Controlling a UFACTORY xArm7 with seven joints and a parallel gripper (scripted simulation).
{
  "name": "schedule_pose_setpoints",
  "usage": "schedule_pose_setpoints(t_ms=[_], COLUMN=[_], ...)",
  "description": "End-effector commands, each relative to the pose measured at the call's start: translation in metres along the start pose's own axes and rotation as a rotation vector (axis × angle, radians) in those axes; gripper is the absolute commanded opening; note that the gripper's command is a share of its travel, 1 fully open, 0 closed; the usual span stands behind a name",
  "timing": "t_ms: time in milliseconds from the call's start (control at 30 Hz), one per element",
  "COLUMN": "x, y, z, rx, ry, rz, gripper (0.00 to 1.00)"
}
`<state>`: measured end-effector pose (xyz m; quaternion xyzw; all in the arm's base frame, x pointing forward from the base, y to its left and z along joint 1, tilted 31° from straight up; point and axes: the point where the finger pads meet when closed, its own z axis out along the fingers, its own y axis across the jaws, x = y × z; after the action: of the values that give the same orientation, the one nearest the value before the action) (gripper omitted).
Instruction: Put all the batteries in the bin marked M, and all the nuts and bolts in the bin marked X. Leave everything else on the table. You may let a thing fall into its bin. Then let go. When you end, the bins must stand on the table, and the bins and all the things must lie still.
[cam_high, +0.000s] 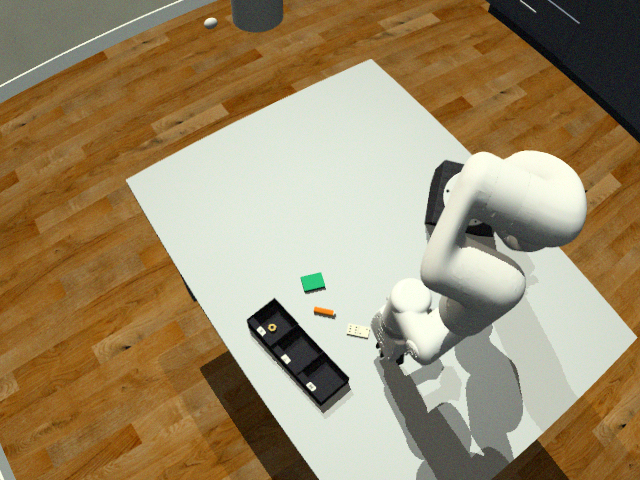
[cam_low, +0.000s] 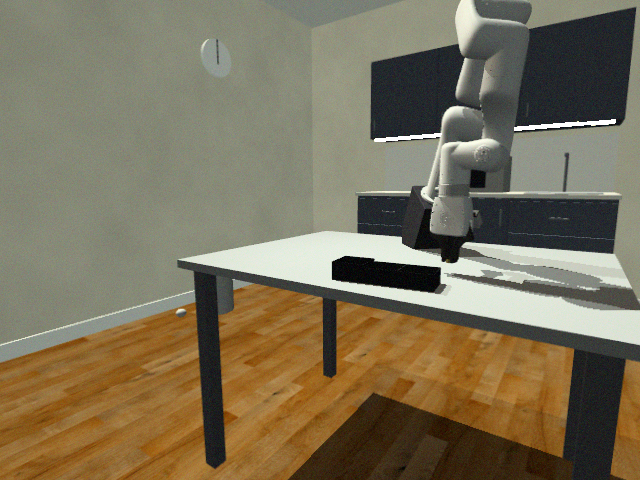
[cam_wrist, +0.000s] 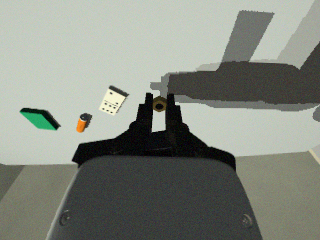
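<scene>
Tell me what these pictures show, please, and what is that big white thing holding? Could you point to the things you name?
It's a robot arm (cam_high: 467, 268) (cam_low: 498, 82). One picture looks down from above, one looks across from the side, and one looks along its "end effector" (cam_low: 449, 258) (cam_wrist: 159, 100), the grasping part. That part is shut on a brass-colored nut (cam_wrist: 160, 104). On the table (cam_high: 258, 206) (cam_low: 289, 258) (cam_wrist: 50, 60) lie a green block (cam_high: 313, 282) (cam_wrist: 39, 120), an orange battery (cam_high: 323, 311) (cam_wrist: 81, 123) and a domino (cam_high: 357, 331) (cam_wrist: 112, 101). A black three-part tray (cam_high: 337, 391) (cam_low: 385, 276) has another nut (cam_high: 272, 327) inside.
</scene>
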<state>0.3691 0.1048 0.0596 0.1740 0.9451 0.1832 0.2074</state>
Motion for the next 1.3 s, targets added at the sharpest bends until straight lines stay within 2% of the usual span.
schedule_pose_setpoints(t_ms=[0,167,800,867,1000,1100,1267], x=[-0.001,-0.001,-0.001,-0.001,-0.001,-0.006,-0.03], y=[0.001,0.001,0.001,0.001,0.001,-0.003,-0.021], z=[-0.013,-0.029,-0.029,-0.036,-0.036,-0.036,-0.035], rx=[-0.003,-0.003,-0.003,-0.003,-0.003,-0.003,-0.003], ry=[0.027,0.027,0.027,0.027,0.027,0.027,0.027], rz=[0.003,0.003,0.003,0.003,0.003,0.003,0.003], gripper=[0.0,0.0,0.0,0.0,0.0,0.0,0.0])
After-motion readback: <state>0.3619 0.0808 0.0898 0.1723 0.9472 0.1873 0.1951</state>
